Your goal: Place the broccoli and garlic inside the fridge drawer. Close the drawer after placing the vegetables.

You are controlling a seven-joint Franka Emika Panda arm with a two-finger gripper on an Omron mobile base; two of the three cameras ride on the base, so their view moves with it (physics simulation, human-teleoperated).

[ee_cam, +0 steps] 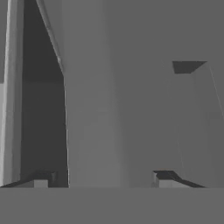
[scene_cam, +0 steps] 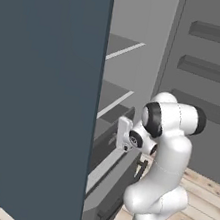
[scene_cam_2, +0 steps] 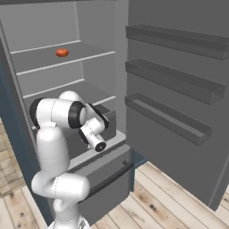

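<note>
The fridge drawer (scene_cam_2: 107,188), a grey bin, sits low inside the open fridge; in the left base view the drawer (scene_cam: 111,188) shows beside the arm. Its inside is hidden. My hand is right in front of the drawer, over a pale ledge (scene_cam_2: 96,152). In the hand view my gripper (ee_cam: 103,181) is open, its fingertips (ee_cam: 41,180) wide apart with the drawer's grey front ahead and nothing between them. The broccoli and the garlic are out of view.
A small red-orange round thing (scene_cam_2: 62,53) lies on an upper fridge shelf. The open fridge door (scene_cam_2: 179,89) with three shelf bins stands to the right. The fridge's dark blue side wall (scene_cam: 38,95) blocks the left. Wooden floor (scene_cam_2: 156,201) lies below.
</note>
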